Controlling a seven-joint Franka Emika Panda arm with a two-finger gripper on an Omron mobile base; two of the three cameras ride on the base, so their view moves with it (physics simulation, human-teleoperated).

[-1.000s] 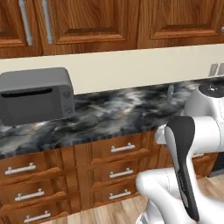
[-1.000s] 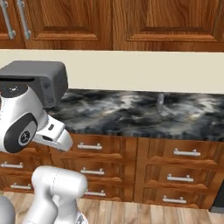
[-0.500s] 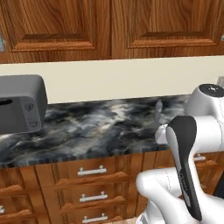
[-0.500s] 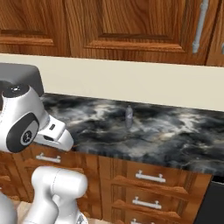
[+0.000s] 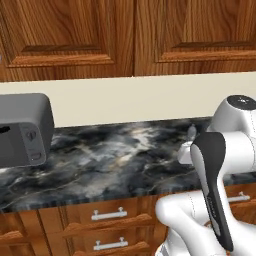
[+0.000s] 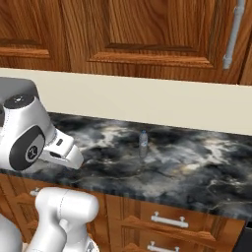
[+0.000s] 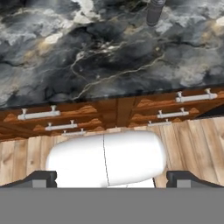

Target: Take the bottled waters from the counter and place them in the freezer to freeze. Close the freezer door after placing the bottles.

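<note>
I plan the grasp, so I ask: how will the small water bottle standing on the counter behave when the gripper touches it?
The bottle is tall, narrow and upright, so a sideways nudge may tip it. Its round body would probably roll on the flat counter. It looks like smooth clear plastic, possibly slippery.

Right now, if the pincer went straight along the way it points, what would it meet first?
Likely the drawer fronts under the counter, or the floor just before them; depth is unclear. The open pincer aims below the countertop edge, and the bottled water stands well above that line.
</note>
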